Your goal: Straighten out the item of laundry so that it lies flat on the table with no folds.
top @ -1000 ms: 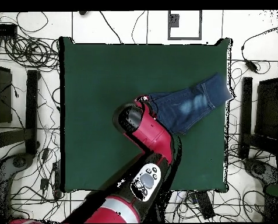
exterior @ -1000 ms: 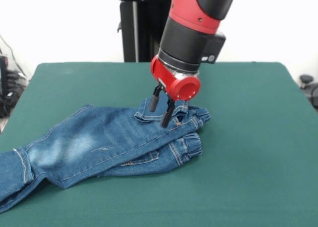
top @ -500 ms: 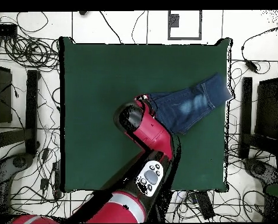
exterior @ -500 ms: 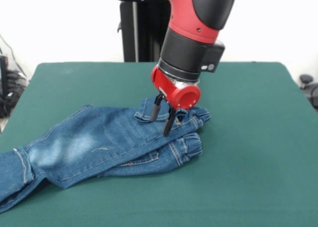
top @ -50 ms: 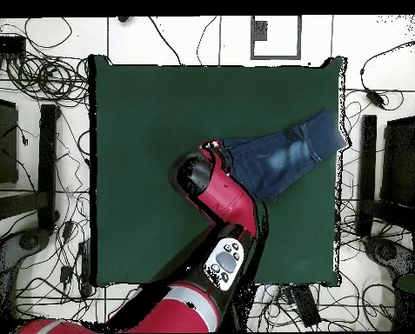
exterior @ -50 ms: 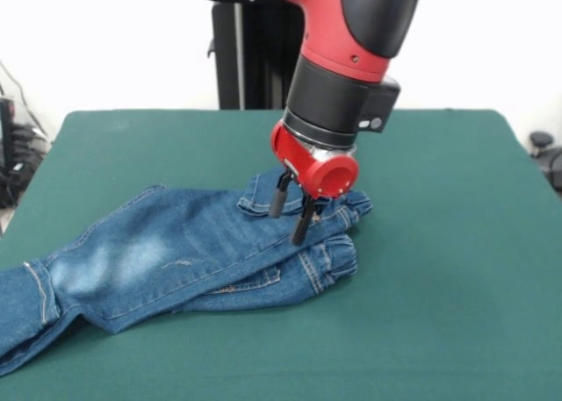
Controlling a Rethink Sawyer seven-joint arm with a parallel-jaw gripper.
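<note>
While my red and black arm (exterior @ -50 ms: 338, 76) reached down from the top of the front view, my gripper (exterior @ -50 ms: 290, 217) hung at the waistband end of the jeans (exterior @ -50 ms: 176, 256), a little right of the frame's centre. Its two black fingers (exterior @ -50 ms: 279, 197) were spread apart with a clear gap between them, gripping nothing. One tip stood over the waistband's upper edge; the other pointed down at the bunched denim just beside it, and I could not tell whether either tip touched the cloth.

The jeans lay on the green table (exterior @ -50 ms: 439, 269), running from the middle of the front view down to the lower left corner, where a leg hem reached the frame's edge. They were folded, with one leg lying over the other and the waist crumpled into ridges. A pale faded patch showed on the upper leg.

Seen from overhead, the jeans (top @ -50 ms: 284, 156) sat in the right half of the table (top @ -50 ms: 150, 130), their leg ends at its right edge. My arm (top @ -50 ms: 219, 200) came up from the bottom of that frame and covered the gripper.
</note>
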